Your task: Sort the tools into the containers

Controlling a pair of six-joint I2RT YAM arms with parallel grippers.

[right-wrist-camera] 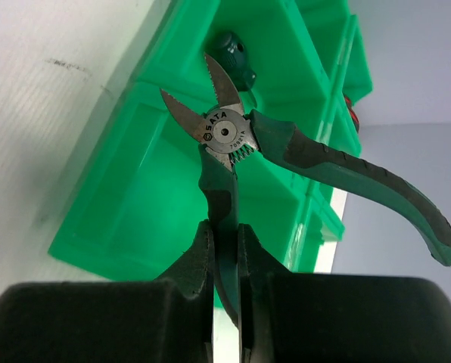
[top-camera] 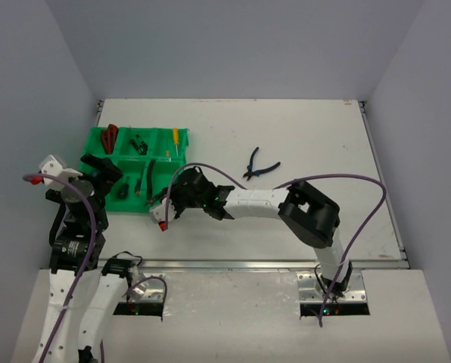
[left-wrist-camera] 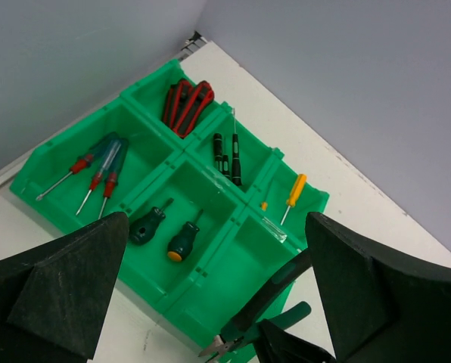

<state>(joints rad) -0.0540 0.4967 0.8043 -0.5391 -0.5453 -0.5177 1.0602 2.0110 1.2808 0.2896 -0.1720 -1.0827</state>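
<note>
A: State of the right gripper [right-wrist-camera: 224,243]?

B: Clamped on one handle of the green-handled cutters [right-wrist-camera: 224,134]; the other handle splays free; blades parted.

A: Where are the cutters?

B: Over the near right corner of the green bin [left-wrist-camera: 210,193]; whether they touch it, cannot tell.

A: And the left gripper [left-wrist-camera: 216,249]?

B: Fingers wide apart, nothing between them; it hangs above the bin's left side.

A: Bin contents?

B: Far row: red-handled pliers [left-wrist-camera: 186,104] at the left, thin black screwdrivers [left-wrist-camera: 225,151] in the middle, yellow screwdriver [left-wrist-camera: 295,190] at the right; near row: red-collared screwdrivers [left-wrist-camera: 97,170] at the left, two stubby dark green screwdrivers [left-wrist-camera: 165,234] in the middle.

A: Anything outside?

B: Blue-handled pliers [top-camera: 257,162] on the table [top-camera: 309,136], well apart from the bin.
</note>
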